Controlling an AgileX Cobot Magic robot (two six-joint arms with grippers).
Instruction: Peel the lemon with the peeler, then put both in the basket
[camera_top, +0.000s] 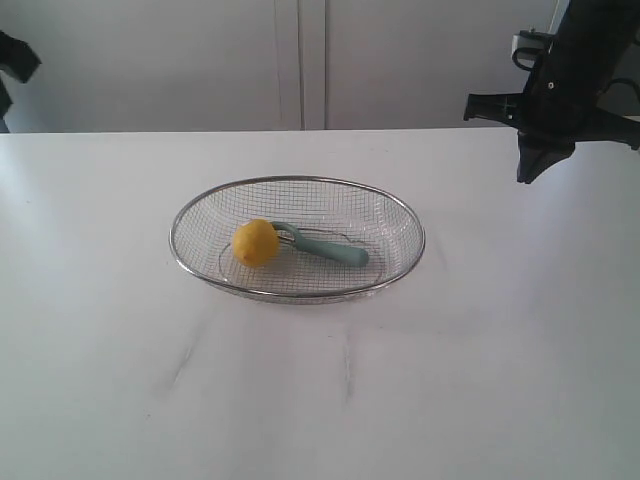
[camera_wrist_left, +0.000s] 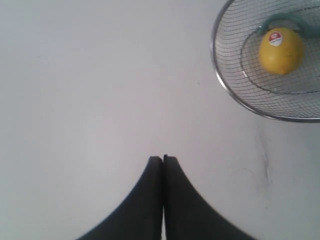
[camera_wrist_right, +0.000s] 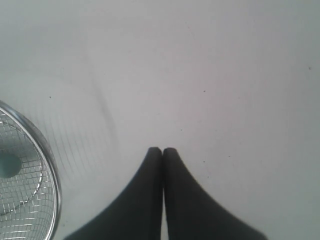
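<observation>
Out over the tabletop (camera_top: 500, 350), well away from the goods, the left fingers (camera_wrist_left: 150, 180) are pressed tight together with nothing between them, and the right fingers (camera_wrist_right: 150, 172) match them, closed and empty, hanging high off to the side. Both sit well apart from the basket (camera_top: 300, 179), and that reads as deliberate, because the lemon (camera_top: 255, 242) and the peeler (camera_top: 335, 249) both lie inside on the mesh, the fruit touching the peeler's head. The lemon's skin looks whole from here, red sticker (camera_wrist_left: 275, 36) and all.
</observation>
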